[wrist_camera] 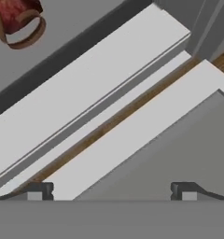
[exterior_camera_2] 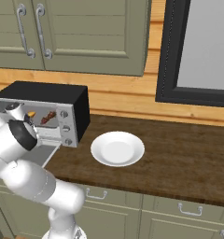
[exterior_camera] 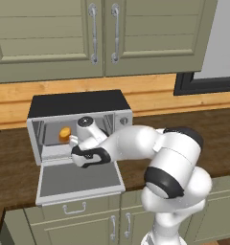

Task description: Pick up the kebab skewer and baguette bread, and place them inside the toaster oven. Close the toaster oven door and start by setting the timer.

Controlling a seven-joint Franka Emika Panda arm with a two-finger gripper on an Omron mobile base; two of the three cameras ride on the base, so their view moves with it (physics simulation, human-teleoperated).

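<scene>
Both the baguette bread [exterior_camera: 64, 133] and kebab skewer [exterior_camera_2: 49, 116] lie inside the toaster oven [exterior_camera: 78, 104]; the gripper [wrist_camera: 111, 191], jaws apart and empty, must next lift the lowered toaster oven door [exterior_camera: 78, 179].

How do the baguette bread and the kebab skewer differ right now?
The baguette bread is a stubby golden-orange lump; the kebab skewer is slimmer, with dark red chunks. In the right base view the bread sits further left than the skewer. Both lie inside the toaster oven, whose door hangs open.
</scene>
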